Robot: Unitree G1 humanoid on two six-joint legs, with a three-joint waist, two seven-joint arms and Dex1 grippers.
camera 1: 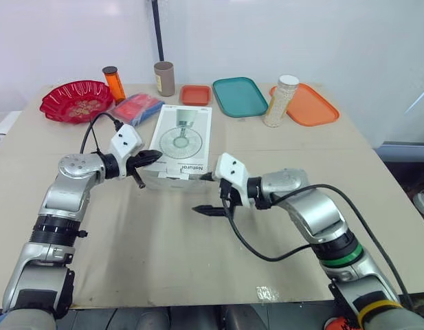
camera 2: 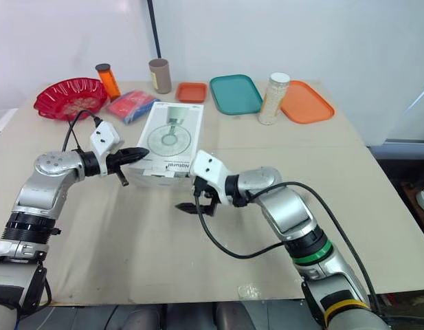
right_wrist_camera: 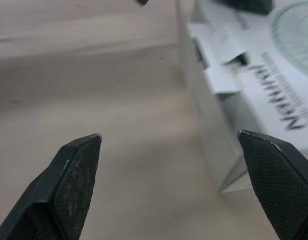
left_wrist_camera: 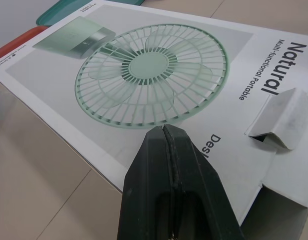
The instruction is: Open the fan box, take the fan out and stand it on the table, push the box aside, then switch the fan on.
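The white fan box (camera 1: 181,141) lies flat on the table, with a green fan printed on its top (left_wrist_camera: 149,75). At its near end a small flap tab (left_wrist_camera: 279,119) stands slightly lifted. My left gripper (camera 1: 155,157) is shut with nothing between its fingers (left_wrist_camera: 166,165), and its tip rests over the box's near left corner. Just in front of the near end, my right gripper (camera 1: 204,193) is open and a little off the box (right_wrist_camera: 228,95), with its fingers (right_wrist_camera: 76,172) spread wide and holding nothing.
Along the back of the table stand a red bowl (camera 1: 75,100), an orange bottle (camera 1: 114,82), a brown cup (camera 1: 164,78), a small orange tray (camera 1: 195,94), a teal tray (camera 1: 239,96), a clear jar (camera 1: 280,100) and an orange tray (camera 1: 309,105). A red and blue packet (camera 1: 137,107) lies left of the box.
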